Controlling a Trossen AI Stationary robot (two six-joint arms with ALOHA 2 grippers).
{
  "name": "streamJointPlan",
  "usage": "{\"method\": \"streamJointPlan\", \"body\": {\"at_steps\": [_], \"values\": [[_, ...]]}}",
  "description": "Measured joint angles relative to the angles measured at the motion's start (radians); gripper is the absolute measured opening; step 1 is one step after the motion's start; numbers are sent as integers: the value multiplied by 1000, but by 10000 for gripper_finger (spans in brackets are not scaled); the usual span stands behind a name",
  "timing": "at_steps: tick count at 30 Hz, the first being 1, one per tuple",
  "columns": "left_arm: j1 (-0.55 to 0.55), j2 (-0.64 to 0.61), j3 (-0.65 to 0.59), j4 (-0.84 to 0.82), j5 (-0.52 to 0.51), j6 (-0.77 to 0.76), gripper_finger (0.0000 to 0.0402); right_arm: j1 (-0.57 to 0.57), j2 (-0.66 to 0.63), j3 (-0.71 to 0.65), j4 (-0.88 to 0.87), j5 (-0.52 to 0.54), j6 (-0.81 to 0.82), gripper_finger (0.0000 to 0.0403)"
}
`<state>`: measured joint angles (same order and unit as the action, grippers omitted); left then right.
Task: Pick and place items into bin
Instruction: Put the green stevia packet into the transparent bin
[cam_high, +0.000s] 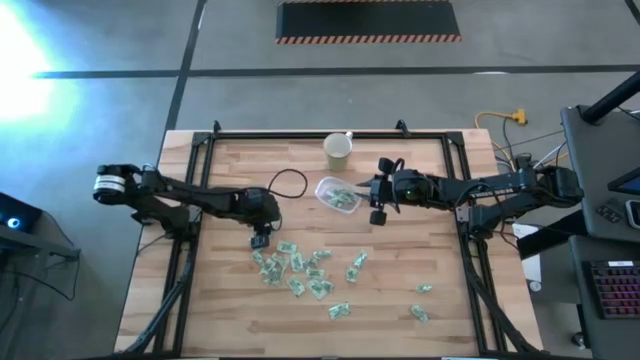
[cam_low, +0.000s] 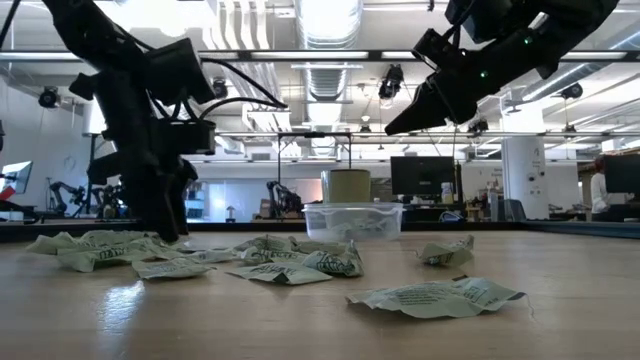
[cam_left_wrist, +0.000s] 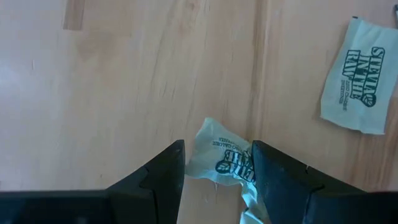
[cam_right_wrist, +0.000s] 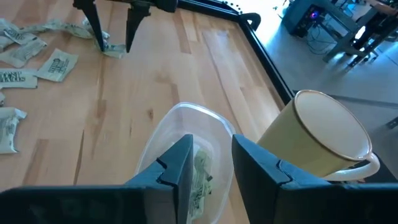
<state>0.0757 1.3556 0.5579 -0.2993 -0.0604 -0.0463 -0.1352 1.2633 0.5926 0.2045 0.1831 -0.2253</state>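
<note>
Several pale-green-and-white packets (cam_high: 300, 270) lie scattered on the wooden table's near middle, flat or crumpled (cam_low: 280, 262). My left gripper (cam_high: 261, 241) is down at the pile's far left end, pointing down and open, one finger on each side of a crumpled packet (cam_left_wrist: 221, 155). The clear bin (cam_high: 338, 195) stands on the table's far middle and holds a few packets (cam_right_wrist: 200, 168). My right gripper (cam_high: 372, 192) hovers over the bin's right side, raised well above it (cam_low: 400, 125), open by a narrow gap (cam_right_wrist: 211, 158), with nothing between its fingers. My left gripper comes from above with its fingertips (cam_left_wrist: 171, 165) at the table, astride the crumpled packet (cam_left_wrist: 230, 163), which lies on the wood. The packet's edge reaches the inner side of one finger (cam_left_wrist: 264, 171); whether they touch I cannot tell.
A cream cup with a handle (cam_high: 338, 150) stands just beyond the bin, close to my right gripper (cam_right_wrist: 323, 137). Stray packets lie near the table's near right (cam_high: 423, 288) (cam_high: 418, 313). A dark cable loops on the far left (cam_high: 290, 182). Bare wood lies along the left and right sides.
</note>
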Motion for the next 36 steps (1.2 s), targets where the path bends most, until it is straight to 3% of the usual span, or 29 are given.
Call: {"method": "streamJointPlan", "body": {"at_steps": [5,16,25,36], "values": [[0,0,0,-2,0,1,138,0,0,0,-1,-1,-2,92],[0,-1,13,0,0,29,13,0,0,0,-15,0,-14,75],[0,-3,112,22,-43,161,7,0,0,0,-23,0,-14,77],[11,15,123,574,-150,471,8,0,0,0,-62,0,-22,71]]}}
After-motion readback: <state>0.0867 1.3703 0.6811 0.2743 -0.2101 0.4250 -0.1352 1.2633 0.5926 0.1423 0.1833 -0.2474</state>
